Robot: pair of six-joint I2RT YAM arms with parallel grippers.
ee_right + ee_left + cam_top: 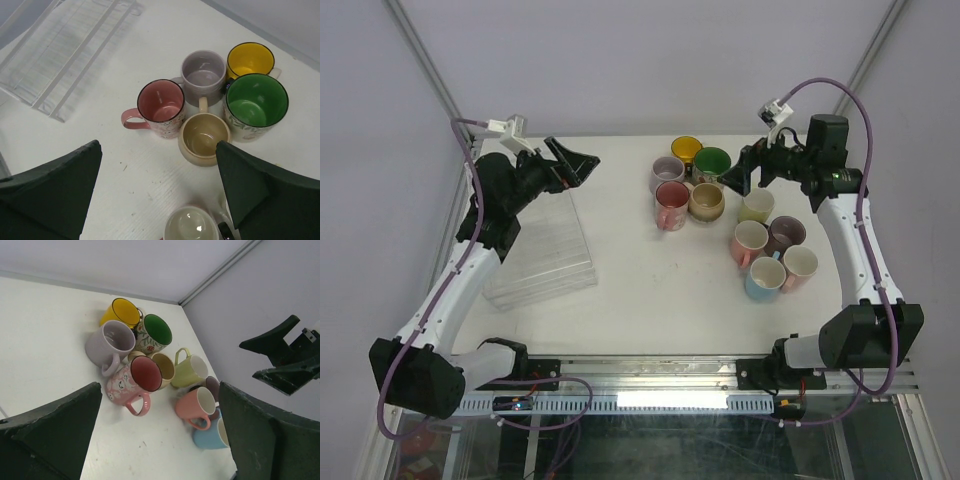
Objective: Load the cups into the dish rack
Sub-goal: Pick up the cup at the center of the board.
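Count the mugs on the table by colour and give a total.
yellow mug: 1
green mug: 1
lilac mug: 1
pink mug: 1
beige mug: 1
pale lime mug: 1
salmon mug: 1
mauve mug: 1
light blue mug: 1
cream mug: 1
Total: 10

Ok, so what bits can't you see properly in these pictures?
- Top view: the far end of the dish rack is covered by the left arm.
- Left wrist view: the mauve cup is mostly behind the salmon cup.
- Right wrist view: the pale cup is cut off by the bottom edge.
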